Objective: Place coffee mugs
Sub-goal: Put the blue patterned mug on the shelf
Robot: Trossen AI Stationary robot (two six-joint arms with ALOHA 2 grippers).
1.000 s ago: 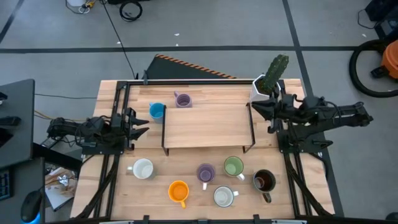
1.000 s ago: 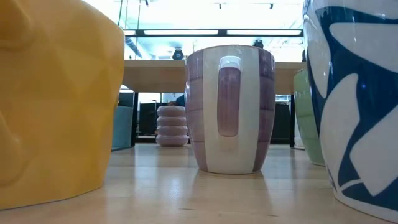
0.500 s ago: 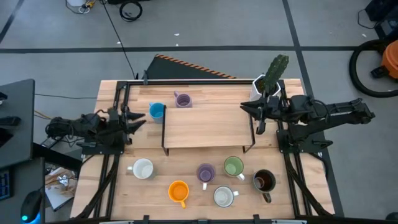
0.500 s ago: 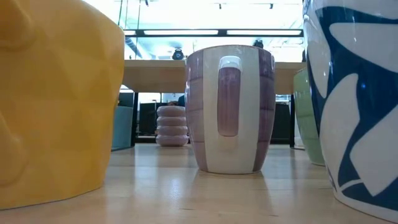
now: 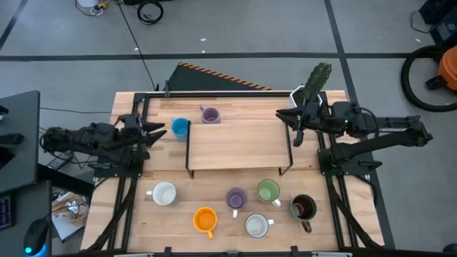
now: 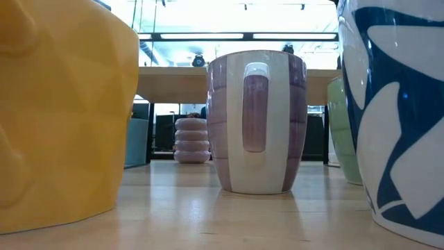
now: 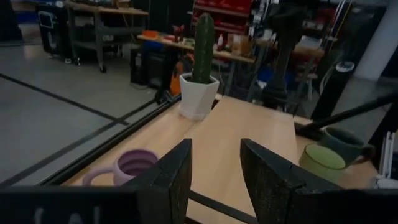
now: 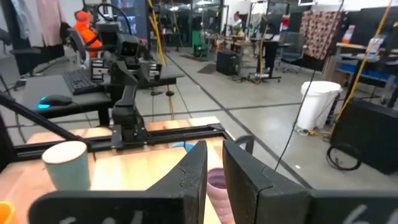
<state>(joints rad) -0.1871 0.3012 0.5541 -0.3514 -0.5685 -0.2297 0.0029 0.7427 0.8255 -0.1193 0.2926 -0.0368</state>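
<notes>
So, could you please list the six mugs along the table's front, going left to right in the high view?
White mug → orange mug → purple mug → second white mug → green mug → brown mug.

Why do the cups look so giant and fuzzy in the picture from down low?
In the low view the orange mug and the blue-patterned white mug sit right against the camera, so they loom huge and blurred; the lavender mug farther back is sharp. The high view shows them all small.
</notes>
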